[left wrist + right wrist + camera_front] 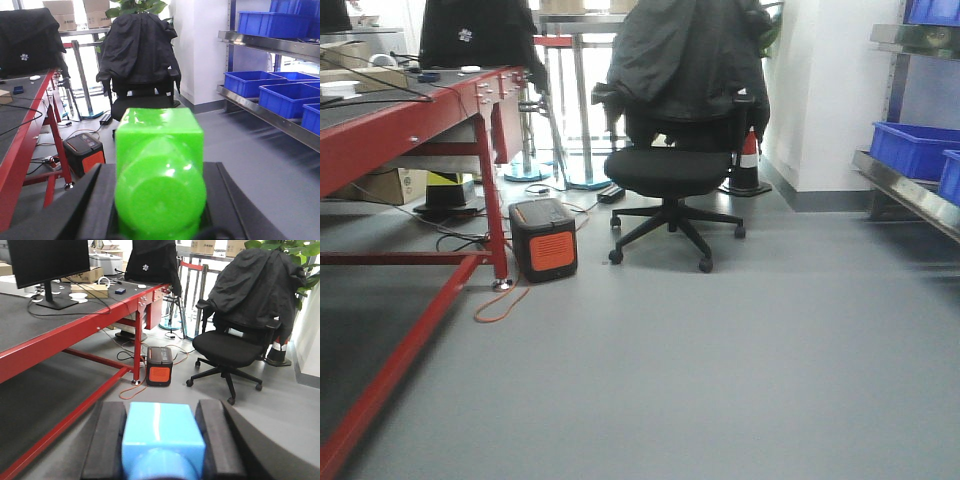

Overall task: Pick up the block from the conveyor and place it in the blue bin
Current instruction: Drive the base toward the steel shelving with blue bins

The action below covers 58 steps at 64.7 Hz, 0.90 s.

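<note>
My left gripper [160, 167] is shut on a bright green block [159, 145], which fills the gap between its black fingers [97, 200]. My right gripper [161, 407] is shut on a light blue block [162, 435] between its black fingers [107, 440]. Both are held above the grey floor. Several blue bins [250, 82] stand on steel shelves to the right in the left wrist view. Blue bins also show at the right edge of the front view. The conveyor is out of view. Neither gripper shows in the front view.
A red-framed table [410, 120] with a dark top runs along the left and carries a monitor [45, 265] and cables. An orange and black power box [543, 240] stands by its leg. A black office chair [670, 170] draped with a jacket stands ahead.
</note>
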{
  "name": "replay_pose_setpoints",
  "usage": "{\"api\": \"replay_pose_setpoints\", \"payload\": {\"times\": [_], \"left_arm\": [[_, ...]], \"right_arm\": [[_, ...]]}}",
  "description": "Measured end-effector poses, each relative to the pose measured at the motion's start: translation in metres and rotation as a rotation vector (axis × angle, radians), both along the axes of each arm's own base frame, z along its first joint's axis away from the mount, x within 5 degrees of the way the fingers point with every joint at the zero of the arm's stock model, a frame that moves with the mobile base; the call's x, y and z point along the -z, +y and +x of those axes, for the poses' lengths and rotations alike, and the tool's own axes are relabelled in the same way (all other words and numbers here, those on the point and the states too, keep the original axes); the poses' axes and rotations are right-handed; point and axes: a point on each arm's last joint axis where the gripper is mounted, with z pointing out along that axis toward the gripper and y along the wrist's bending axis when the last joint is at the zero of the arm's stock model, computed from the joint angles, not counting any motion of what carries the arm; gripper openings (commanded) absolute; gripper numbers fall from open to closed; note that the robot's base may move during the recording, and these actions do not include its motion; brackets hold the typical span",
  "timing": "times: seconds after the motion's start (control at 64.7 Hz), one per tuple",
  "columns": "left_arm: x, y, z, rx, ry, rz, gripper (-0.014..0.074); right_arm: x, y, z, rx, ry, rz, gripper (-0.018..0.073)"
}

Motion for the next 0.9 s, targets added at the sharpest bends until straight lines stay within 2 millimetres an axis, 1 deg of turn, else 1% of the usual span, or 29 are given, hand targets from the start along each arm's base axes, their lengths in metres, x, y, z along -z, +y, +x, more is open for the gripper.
{"api": "replay_pose_setpoints", "payload": {"times": [0.897], "left_arm": [[0.0, 0.0, 0.0, 0.0, 0.0, 0.0, -0.0111]], "right_arm": [[0.0, 0.0, 0.0, 0.0, 0.0, 0.0, -0.0162]]}}
